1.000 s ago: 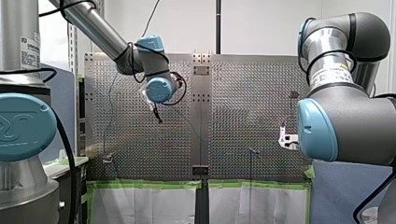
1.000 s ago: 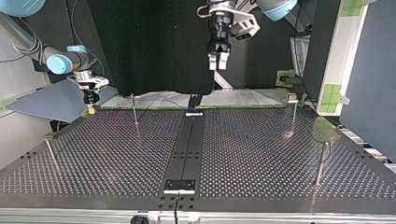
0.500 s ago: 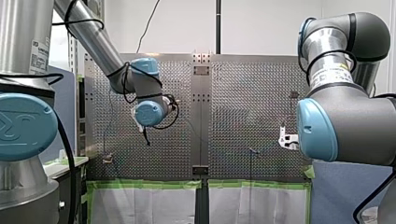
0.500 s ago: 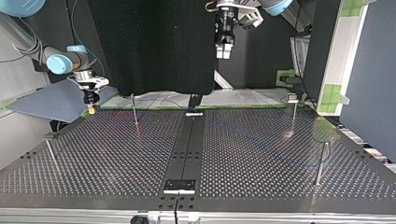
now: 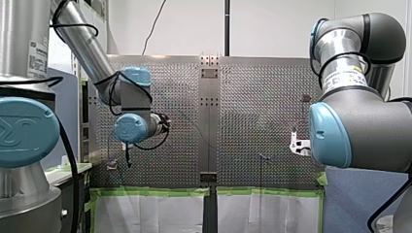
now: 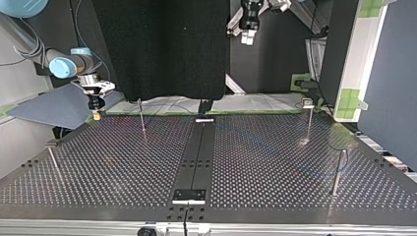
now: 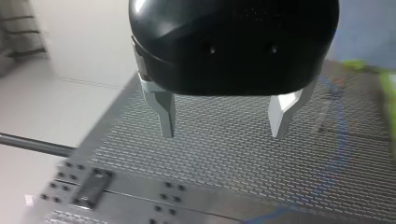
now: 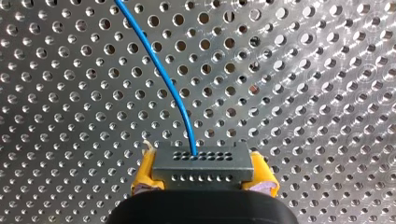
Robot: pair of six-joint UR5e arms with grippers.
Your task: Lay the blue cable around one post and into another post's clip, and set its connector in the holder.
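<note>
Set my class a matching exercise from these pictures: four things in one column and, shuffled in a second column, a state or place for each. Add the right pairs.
Column 1
1. left gripper
2. right gripper
3. blue cable
4. connector

Column 2
A. grey, with rows of small holes, clamped
B. open, nothing between its fingers
C. shut, with yellow pads
D. leads away over the perforated table

Pairs: 1-B, 2-C, 3-D, 4-A
</note>
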